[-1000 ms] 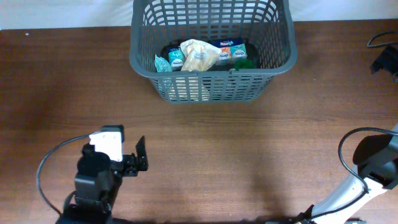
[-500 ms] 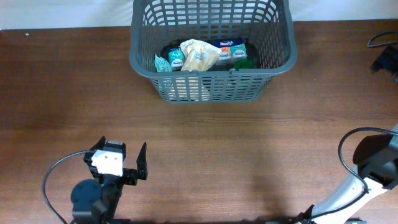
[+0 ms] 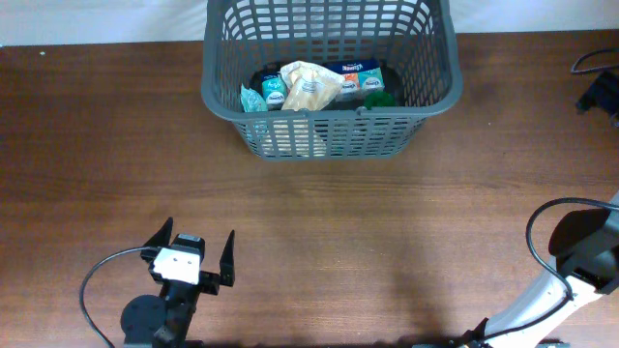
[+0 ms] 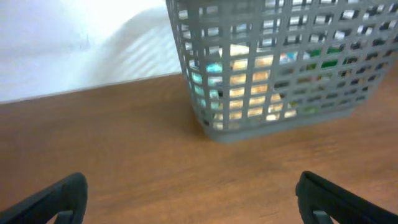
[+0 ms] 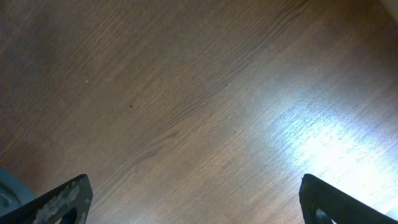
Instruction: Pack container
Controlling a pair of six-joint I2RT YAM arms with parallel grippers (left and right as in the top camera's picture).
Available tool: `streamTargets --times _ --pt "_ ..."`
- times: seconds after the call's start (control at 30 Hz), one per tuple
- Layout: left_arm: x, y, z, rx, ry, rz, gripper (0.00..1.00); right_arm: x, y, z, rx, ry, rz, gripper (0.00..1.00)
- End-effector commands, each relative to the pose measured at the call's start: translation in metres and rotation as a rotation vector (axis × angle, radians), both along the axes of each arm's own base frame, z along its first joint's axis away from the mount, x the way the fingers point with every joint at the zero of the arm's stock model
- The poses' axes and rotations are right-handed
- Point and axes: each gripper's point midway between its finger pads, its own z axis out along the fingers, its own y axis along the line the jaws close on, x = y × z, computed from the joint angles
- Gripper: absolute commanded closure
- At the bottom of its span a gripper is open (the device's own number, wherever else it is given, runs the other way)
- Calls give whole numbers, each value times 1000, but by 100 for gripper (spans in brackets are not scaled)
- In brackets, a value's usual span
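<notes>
The container [image 3: 329, 130] is a dark grey slotted basket at the table's far middle. It holds a teal packet [image 3: 254, 97], a beige bag [image 3: 309, 87], a small box [image 3: 360, 75] and something green [image 3: 380, 99]. My left gripper [image 3: 193, 246] is near the front edge on the left, well apart from the basket, open and empty. In the left wrist view the container [image 4: 280, 68] stands ahead of the open left gripper [image 4: 196, 200]. The right wrist view shows my right gripper [image 5: 199, 205] open over bare wood with nothing between its fingers. The right arm [image 3: 580, 256] sits at the front right.
My right gripper with its cable [image 3: 600, 89] hangs over the table at the right edge. A white surface [image 3: 97, 19] runs behind the table's far edge. A black cable loop [image 3: 92, 285] trails beside the left arm.
My left arm has drawn back toward the table's front edge, away from the container, with its gripper still open. The right arm and the basket's contents have not moved.
</notes>
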Motion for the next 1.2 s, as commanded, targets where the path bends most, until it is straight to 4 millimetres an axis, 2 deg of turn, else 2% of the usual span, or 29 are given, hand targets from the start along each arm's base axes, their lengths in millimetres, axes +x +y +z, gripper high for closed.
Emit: streamTargets --times 0.0,0.2,0.47,0.63,0.97,1.17 --pt "4 -1 0 29 -43 -15 1 -2 0 3 1 -9 -14 1" --pt "13 5 2 32 -111 23 1 -2 0 3 1 -9 -13 1" --pt "19 15 21 33 -232 86 1 -2 0 3 1 -9 -13 1" --pt "20 15 32 72 -316 85 1 -2 0 3 1 -9 -14 1" --pt "23 8 16 156 -300 41 1 -2 0 3 1 -9 -14 1" --pt "25 10 -16 165 -186 40 1 -2 0 3 1 -9 -14 1"
